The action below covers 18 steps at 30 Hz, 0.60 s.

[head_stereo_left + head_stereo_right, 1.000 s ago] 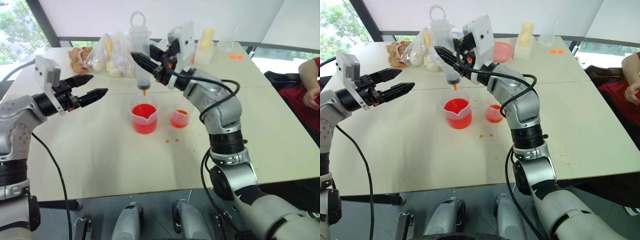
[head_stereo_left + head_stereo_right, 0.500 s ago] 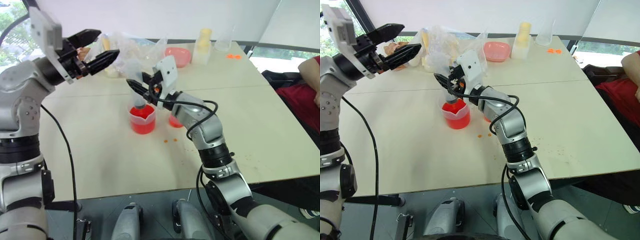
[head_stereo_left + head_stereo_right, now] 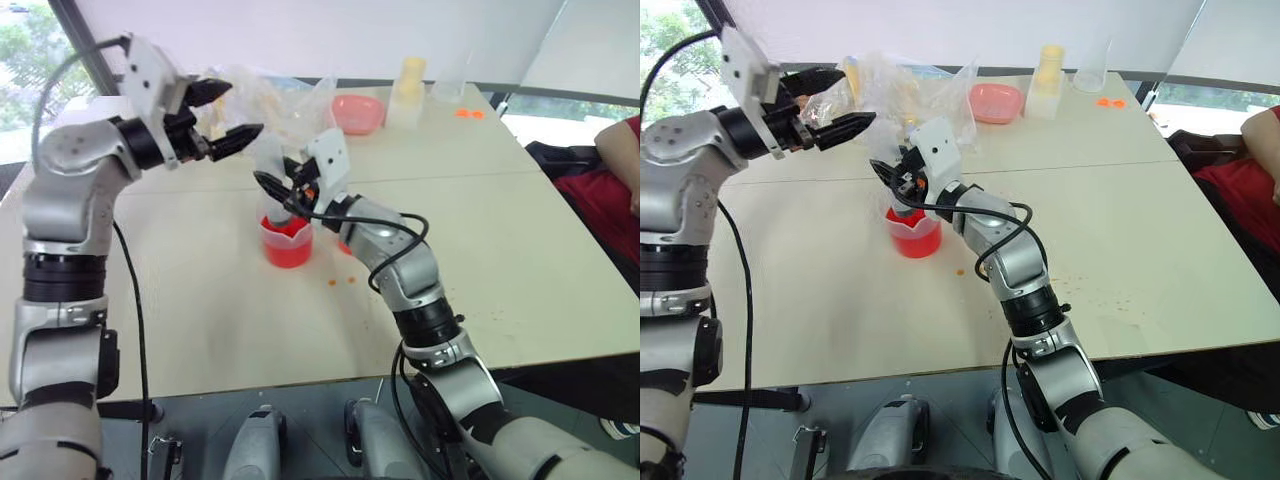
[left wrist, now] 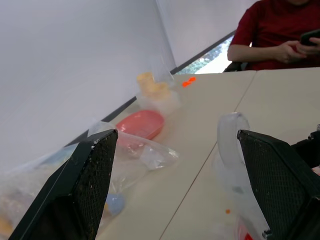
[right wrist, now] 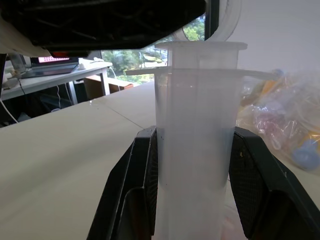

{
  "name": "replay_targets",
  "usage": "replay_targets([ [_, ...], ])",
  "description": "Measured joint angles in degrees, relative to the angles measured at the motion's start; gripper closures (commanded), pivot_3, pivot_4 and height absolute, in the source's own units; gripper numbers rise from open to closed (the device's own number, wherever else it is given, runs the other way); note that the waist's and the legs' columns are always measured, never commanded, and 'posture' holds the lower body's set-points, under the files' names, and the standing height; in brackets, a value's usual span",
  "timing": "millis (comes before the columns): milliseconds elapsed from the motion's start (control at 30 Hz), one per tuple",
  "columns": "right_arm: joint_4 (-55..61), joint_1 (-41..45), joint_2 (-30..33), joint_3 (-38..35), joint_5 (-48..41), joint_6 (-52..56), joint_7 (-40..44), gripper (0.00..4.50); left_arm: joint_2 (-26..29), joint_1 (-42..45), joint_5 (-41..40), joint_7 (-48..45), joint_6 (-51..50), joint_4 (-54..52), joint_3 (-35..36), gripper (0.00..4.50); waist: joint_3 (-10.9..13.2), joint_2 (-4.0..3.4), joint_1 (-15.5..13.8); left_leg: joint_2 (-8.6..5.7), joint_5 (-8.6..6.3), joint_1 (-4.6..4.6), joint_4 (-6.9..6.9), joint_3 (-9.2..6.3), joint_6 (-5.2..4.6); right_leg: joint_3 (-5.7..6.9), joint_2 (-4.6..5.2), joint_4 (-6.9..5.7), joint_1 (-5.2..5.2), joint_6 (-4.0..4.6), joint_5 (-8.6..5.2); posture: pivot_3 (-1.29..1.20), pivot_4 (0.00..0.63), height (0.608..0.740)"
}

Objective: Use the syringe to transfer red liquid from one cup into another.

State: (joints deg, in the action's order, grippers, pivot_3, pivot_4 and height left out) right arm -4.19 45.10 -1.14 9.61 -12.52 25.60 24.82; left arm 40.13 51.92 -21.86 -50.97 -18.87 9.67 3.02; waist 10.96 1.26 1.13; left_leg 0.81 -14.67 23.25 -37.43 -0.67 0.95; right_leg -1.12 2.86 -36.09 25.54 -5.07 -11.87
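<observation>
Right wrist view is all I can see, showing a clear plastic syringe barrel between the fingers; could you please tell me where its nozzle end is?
Observer: The large clear plastic syringe stands upright, its lower end inside the bigger spouted clear cup of red liquid.
Operator: Thank you. Where is the left gripper?
Observer: The left gripper is open, up beside the syringe's top, with the plunger ring ahead of its fingers, not touching them.
Operator: And the receiving cup?
Observer: The smaller clear plastic cup stands just to the right of the spouted one, partly hidden behind the right arm.
</observation>
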Motion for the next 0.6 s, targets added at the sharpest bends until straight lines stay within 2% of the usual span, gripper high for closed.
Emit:
replay_targets([
  [200, 0.0, -1.0, -0.1, 0.1, 0.3, 0.0, -0.9, 3.10, -1.7, 2.2, 3.8, -0.7, 3.6, 3.2, -2.1, 0.48, 0.0, 0.00, 0.0, 0.00, 0.00, 0.00, 0.00, -0.01, 0.00, 0.00, -0.01, 0.00, 0.00, 0.00, 0.00, 0.00, 0.150, 0.740],
  [300, 0.1, -1.4, -0.1, 0.1, 0.5, 0.0, -1.3, 3.10, -2.8, 3.0, 5.7, -0.2, 5.0, 4.9, -2.8, 1.26, 0.0, 0.00, 0.0, 0.00, 0.00, 0.00, 0.00, -0.01, 0.00, 0.00, -0.01, -0.01, 0.00, 0.00, 0.00, 0.00, 0.150, 0.740],
  [500, 0.5, -1.8, -0.1, -0.4, 1.2, 0.0, -2.7, 3.10, -4.2, 3.0, 7.5, -1.7, 7.1, 5.2, -5.0, 4.12, 0.0, 0.00, 0.1, 0.01, 0.00, -0.01, 0.00, -0.02, -0.01, 0.00, -0.02, -0.01, 0.00, 0.00, 0.00, 0.00, 0.150, 0.740],
  [533, 0.6, -1.9, -0.1, -0.6, 1.2, 0.0, -2.7, 3.10, -4.3, 3.0, 7.6, -1.8, 7.3, 5.2, -5.0, 4.46, 0.0, 0.00, 0.1, 0.01, 0.00, -0.01, 0.00, -0.02, -0.01, 0.00, -0.02, -0.01, 0.00, 0.00, 0.00, 0.00, 0.150, 0.740],
  [600, 0.9, -2.0, -0.3, -0.7, 1.2, 0.0, -2.9, 3.10, -4.4, 3.3, 7.7, -1.8, 7.3, 5.7, -5.0, 4.46, 0.0, 0.00, 0.1, 0.01, 0.00, -0.01, 0.00, -0.02, -0.01, 0.00, -0.02, -0.01, 0.00, 0.00, 0.00, 0.00, 0.150, 0.740],
])
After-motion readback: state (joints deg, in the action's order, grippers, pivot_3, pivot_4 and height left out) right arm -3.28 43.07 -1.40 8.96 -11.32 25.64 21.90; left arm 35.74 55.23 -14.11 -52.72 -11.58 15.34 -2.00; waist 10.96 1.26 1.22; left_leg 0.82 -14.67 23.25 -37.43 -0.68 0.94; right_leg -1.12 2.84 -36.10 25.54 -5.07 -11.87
